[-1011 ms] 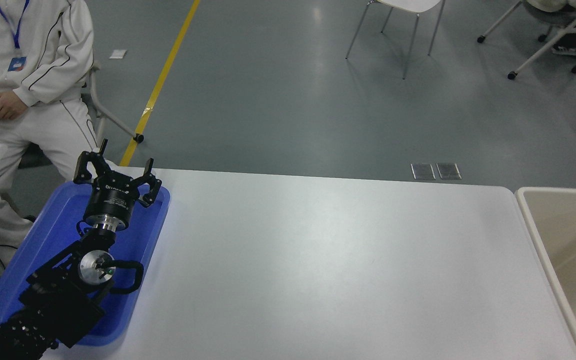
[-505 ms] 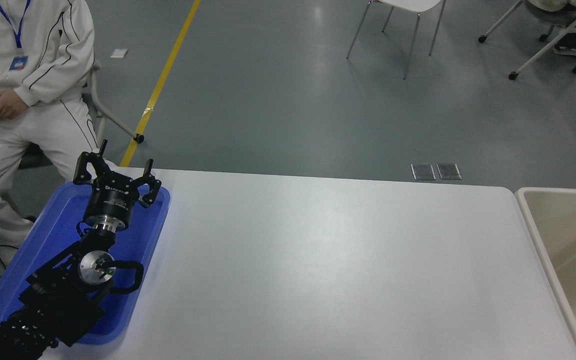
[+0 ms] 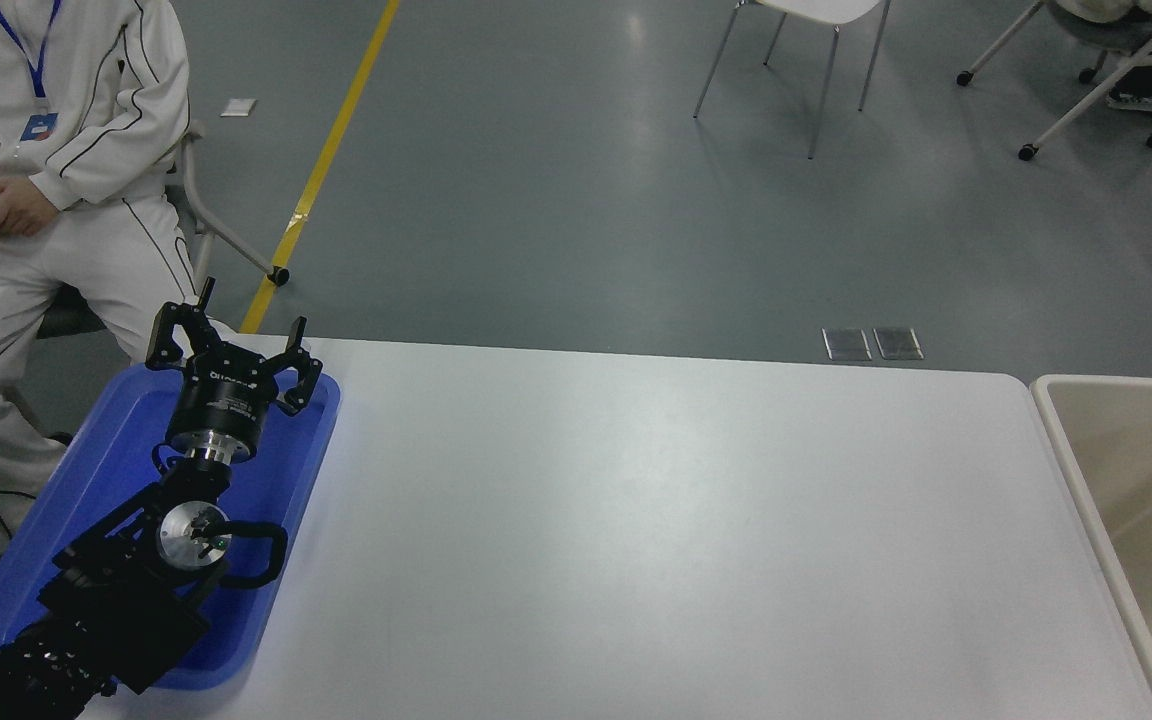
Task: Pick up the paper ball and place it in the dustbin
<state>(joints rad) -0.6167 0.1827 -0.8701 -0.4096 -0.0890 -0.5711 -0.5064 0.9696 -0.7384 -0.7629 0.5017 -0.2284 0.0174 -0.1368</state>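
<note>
Nearest the camera, the left gripper (image 3: 232,345) is parked over the blue tray (image 3: 116,455) at the lower left, its fingers spread wide with nothing between them. The right arm is out of view, so I cannot tell the state of its jaws.

The white table (image 3: 636,520) shows only bare surface between tray and bin, which gives free room for any reach. At its right end the dustbin (image 3: 1061,440) stands just beside the rounded table corner, its cream rim a little over the table level.

No paper ball shows anywhere; I judge it is either inside the bin's hidden part or out of frame, so the placing step seems finished. The next move would be only to retract.

Beyond the table, 1 person (image 3: 56,150) sits at the far left, well apart from the bin.
</note>
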